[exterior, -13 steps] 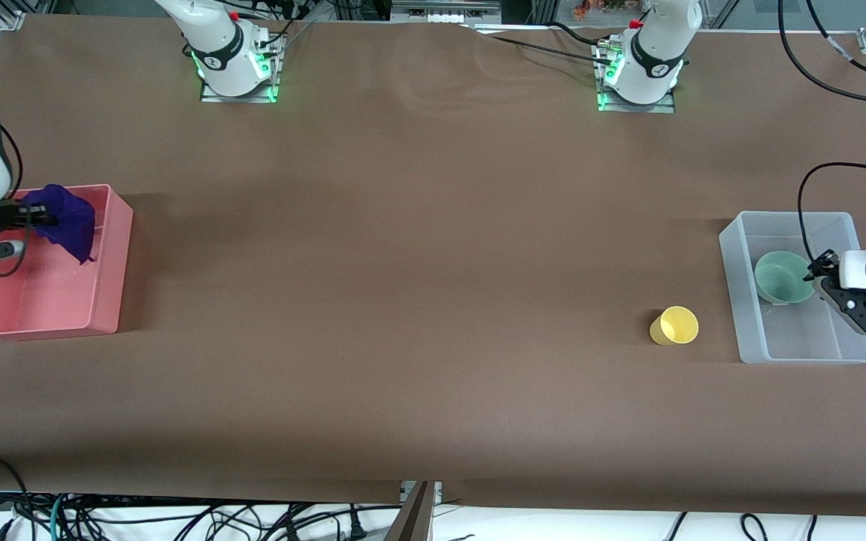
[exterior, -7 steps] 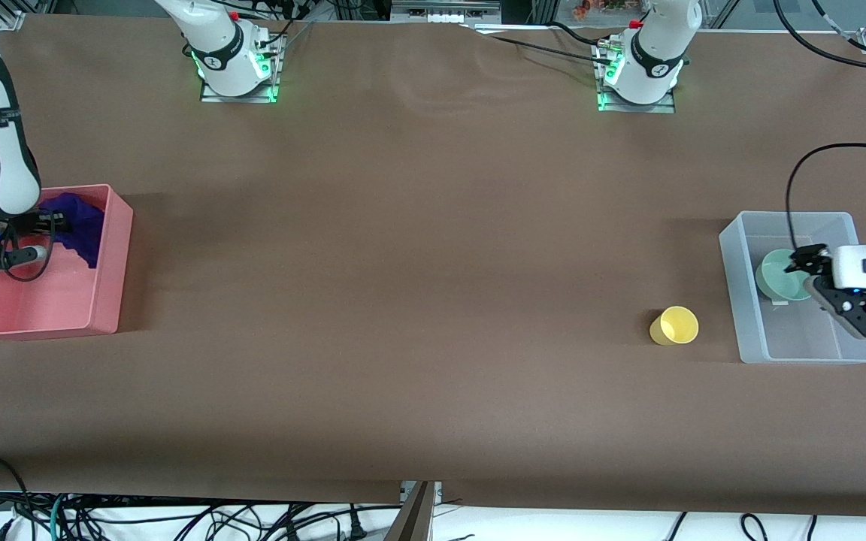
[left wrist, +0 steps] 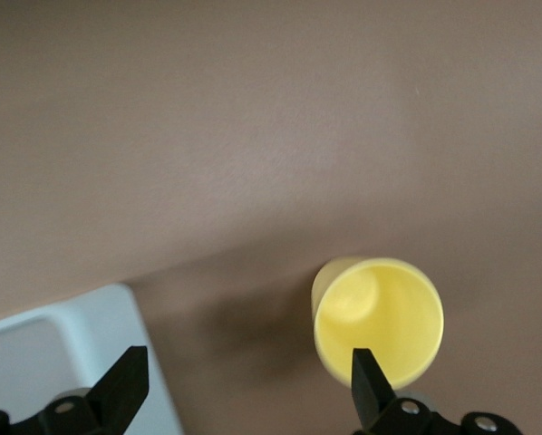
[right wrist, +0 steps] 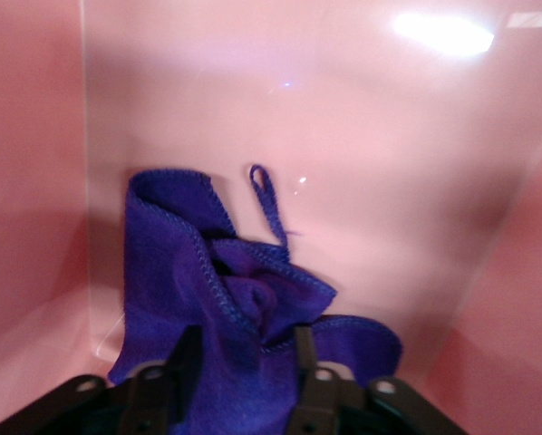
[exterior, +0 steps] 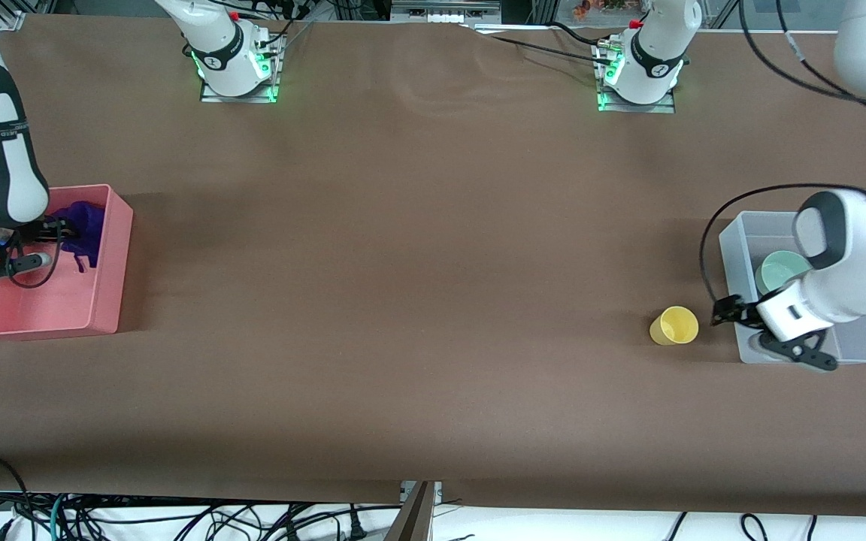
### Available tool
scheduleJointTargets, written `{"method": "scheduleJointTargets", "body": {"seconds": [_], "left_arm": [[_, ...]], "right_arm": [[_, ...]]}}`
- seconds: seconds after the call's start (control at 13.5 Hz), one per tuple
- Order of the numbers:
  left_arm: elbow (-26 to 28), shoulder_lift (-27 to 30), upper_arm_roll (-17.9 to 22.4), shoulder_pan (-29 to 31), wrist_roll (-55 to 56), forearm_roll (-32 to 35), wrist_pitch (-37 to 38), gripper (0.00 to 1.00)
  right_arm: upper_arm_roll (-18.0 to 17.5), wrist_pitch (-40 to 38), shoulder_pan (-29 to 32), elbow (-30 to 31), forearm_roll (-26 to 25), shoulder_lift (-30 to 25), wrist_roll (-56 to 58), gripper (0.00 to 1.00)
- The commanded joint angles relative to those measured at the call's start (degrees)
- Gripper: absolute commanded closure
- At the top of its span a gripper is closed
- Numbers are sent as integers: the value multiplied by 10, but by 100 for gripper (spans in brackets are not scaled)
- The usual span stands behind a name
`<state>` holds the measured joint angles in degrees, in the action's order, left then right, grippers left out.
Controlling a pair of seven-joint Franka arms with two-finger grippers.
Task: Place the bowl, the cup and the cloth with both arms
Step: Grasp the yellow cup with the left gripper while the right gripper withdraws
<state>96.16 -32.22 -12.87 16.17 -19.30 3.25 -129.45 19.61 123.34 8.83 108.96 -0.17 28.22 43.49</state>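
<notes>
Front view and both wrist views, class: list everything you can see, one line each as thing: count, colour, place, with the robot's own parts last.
table: one, brown, under everything.
pink bin: one, pink, at the right arm's end of the table.
cloth: one, deep purple, crumpled inside the pink bin.
clear bin: one, translucent grey, at the left arm's end.
bowl: one, pale mint green, inside the clear bin.
cup: one, yellow, standing upright on the table beside the clear bin.
left gripper: one, black, open, over the clear bin's edge next to the cup.
right gripper: one, black, in the pink bin, fingers either side of the cloth.
</notes>
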Motion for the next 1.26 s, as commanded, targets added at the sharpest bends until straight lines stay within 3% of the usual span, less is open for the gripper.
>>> {"method": "scheduleJointTargets", "body": {"seconds": [0.0,0.15,0.3,0.45,0.67,0.89,1.04,1.19], "left_arm": [[-5,-29,2,-2,14,-8,-17,28],[-1,-51,2,-11,13,-9,-34,44],[3,-66,0,-13,13,-11,-37,56],[-1,-66,-2,-11,5,-11,-36,100],[-3,-56,-3,-8,6,-11,-22,100],[-6,10,-4,-5,8,-12,79,100],[-6,64,1,1,4,-18,180,100],[-5,105,3,36,-4,-10,287,100]], "right_arm": [[-11,-102,1,-63,9,-47,5,0],[-39,-181,0,-124,2,-67,-25,0],[-91,-281,-3,-193,-25,-87,-110,0],[-175,-390,-3,-271,-73,-93,-219,0],[-249,-432,-2,-297,-70,-134,-333,0],[-255,-434,-3,-291,-10,-180,-339,0],[-262,-446,-7,-282,-15,-183,-337,0],[-241,-435,-6,-281,-15,-204,-331,0]]}}
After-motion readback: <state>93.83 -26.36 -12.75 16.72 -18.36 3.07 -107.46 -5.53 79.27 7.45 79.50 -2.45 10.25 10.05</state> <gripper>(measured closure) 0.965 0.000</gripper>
